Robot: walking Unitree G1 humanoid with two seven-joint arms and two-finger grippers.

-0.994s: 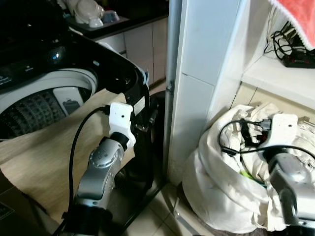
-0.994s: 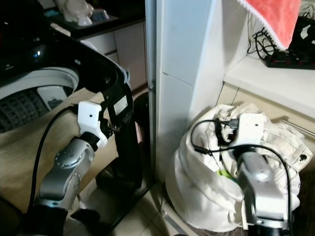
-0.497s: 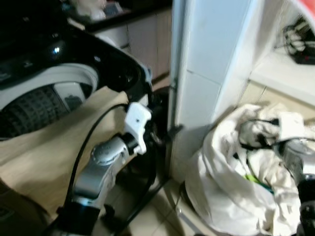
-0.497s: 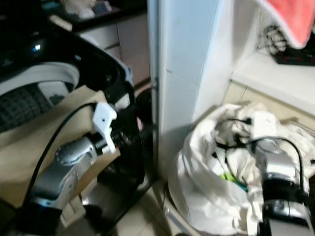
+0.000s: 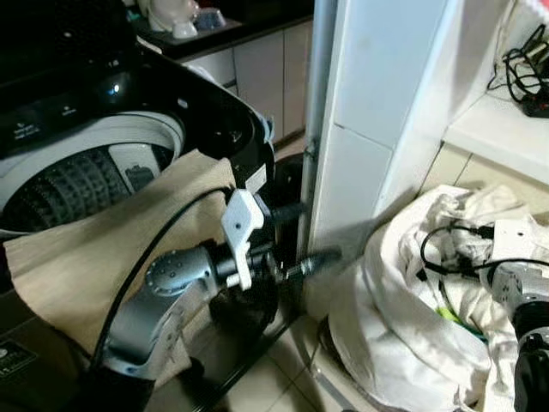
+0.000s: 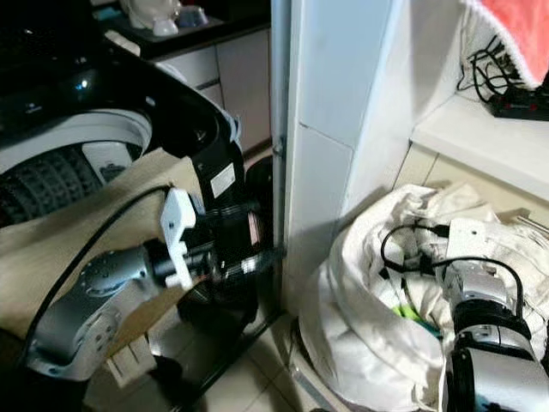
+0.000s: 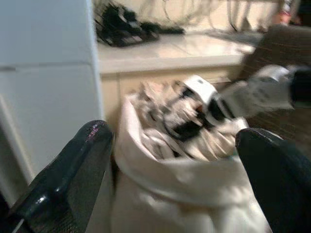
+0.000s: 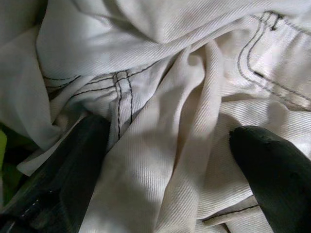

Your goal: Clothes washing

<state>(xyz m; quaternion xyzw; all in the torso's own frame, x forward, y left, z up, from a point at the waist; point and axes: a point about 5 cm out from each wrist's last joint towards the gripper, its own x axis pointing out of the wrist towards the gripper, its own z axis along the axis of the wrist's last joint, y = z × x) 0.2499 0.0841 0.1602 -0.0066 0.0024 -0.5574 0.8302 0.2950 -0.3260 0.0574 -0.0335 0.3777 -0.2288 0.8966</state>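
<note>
Down on the floor, at the foot of the white pillar [image 5: 377, 94], sits the laundry bag [image 5: 386, 343], a slumped white sack whose mouth faces upward and whose bulk leans toward the shelf [image 5: 497, 133] behind it. Crumpled white clothes [image 8: 160, 111] with dark stitched seams fill its mouth, and a scrap of bright green [image 5: 448, 315] shows among the folds. I cannot pick out any long axis in that heap; the cloth is bunched every way.

The right gripper [image 8: 165, 160] is down in the bag, its 2 black fingers [image 8: 73, 160] spread wide on either side of a fold of the cloth, not clenched on it. From the head views that wrist's white housing [image 6: 476, 240] and black cables cover the fingers.

The left gripper [image 7: 175, 170] reaches out sideways in the air toward the bag, well apart from it, jaws released and holding nothing; its wrist view is blurred.

To the left stands the washing machine [image 5: 171, 94], black on top, its drum [image 5: 77, 176] open and ribbed inside. A tan cloth [image 5: 94, 257] drapes over its front edge. The pillar stands between machine and bag. On the shelf lies a tangle of black cables [image 5: 523, 73], and a red towel [image 6: 519, 26] hangs from above, cut off by the edge.
</note>
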